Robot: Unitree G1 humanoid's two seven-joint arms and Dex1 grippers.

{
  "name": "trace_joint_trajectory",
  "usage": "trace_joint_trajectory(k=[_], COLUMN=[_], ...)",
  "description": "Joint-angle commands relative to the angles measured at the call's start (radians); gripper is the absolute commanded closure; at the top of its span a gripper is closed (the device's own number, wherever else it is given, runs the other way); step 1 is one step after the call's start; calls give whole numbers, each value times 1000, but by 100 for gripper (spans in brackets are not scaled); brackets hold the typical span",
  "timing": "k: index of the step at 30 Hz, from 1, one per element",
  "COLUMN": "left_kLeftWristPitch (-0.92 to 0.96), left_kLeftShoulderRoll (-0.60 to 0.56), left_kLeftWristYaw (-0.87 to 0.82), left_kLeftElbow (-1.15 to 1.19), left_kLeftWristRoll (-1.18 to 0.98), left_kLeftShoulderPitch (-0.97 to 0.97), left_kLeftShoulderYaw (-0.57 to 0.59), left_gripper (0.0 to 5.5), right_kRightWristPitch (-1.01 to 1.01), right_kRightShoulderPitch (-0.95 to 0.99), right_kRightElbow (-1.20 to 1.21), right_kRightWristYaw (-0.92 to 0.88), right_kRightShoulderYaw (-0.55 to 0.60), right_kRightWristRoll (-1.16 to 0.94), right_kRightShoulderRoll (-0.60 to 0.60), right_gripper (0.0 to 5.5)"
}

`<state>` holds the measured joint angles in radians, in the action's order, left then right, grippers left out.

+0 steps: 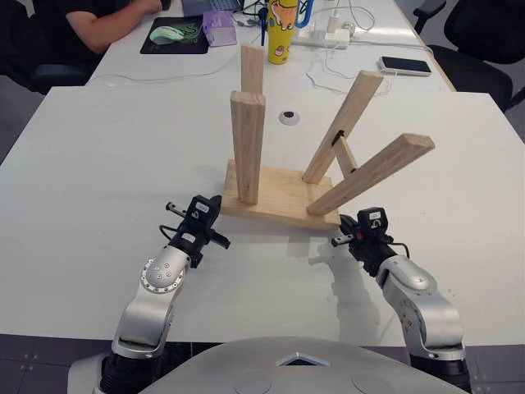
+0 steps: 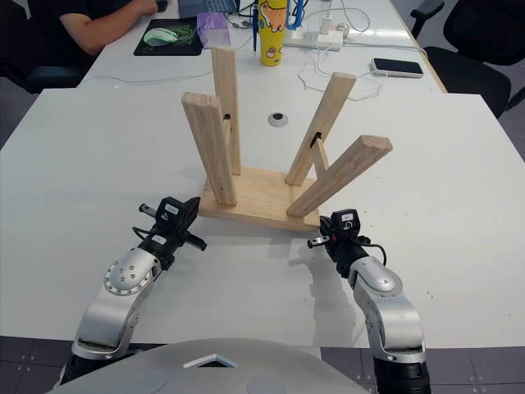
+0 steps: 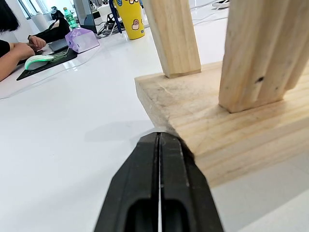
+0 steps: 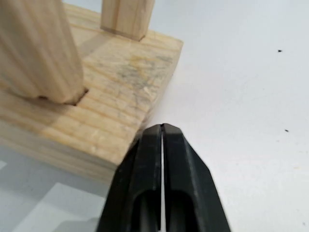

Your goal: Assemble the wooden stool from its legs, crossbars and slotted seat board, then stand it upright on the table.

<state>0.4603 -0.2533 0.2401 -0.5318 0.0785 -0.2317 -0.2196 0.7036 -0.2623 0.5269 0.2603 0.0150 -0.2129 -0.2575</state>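
Note:
The wooden stool lies upside down on the white table (image 1: 107, 164). Its seat board (image 1: 275, 195) is tilted, its left end raised off the table, with the legs pointing up and splayed: near left leg (image 1: 248, 148), far left leg (image 1: 253, 70), far right leg (image 1: 344, 123), near right leg (image 1: 373, 172). A thin crossbar (image 1: 346, 156) joins the two right legs. My left gripper (image 1: 215, 203) is shut with nothing in it, tips at the board's near left corner (image 3: 159, 137). My right gripper (image 1: 359, 222) is shut and holds nothing, just off the near right corner (image 4: 161, 128).
A round grommet (image 1: 289, 117) sits in the table behind the stool. The desk beyond holds a yellow cup (image 1: 281, 31), a phone (image 1: 404, 66), a purple box (image 1: 219, 27), a power strip (image 1: 324, 37) and a mouse mat (image 1: 174, 35).

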Motion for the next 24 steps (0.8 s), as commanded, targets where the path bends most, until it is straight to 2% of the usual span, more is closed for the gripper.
trace_joint_trajectory(k=[1, 24], left_kLeftWristPitch=[-11, 96], left_kLeftShoulderRoll=[49, 110], left_kLeftWristYaw=[115, 90], left_kLeftElbow=[-61, -124], left_kLeftWristRoll=[-113, -194], left_kLeftShoulderPitch=[42, 194], left_kLeftShoulderYaw=[-134, -23], left_gripper=[550, 550], right_kRightWristPitch=[27, 131], right_kRightShoulderPitch=[115, 282], right_kRightElbow=[141, 146], right_kRightWristYaw=[105, 60], right_kRightShoulderYaw=[-94, -14], right_kRightWristRoll=[-163, -211], right_kRightShoulderRoll=[54, 150], right_gripper=[548, 548])
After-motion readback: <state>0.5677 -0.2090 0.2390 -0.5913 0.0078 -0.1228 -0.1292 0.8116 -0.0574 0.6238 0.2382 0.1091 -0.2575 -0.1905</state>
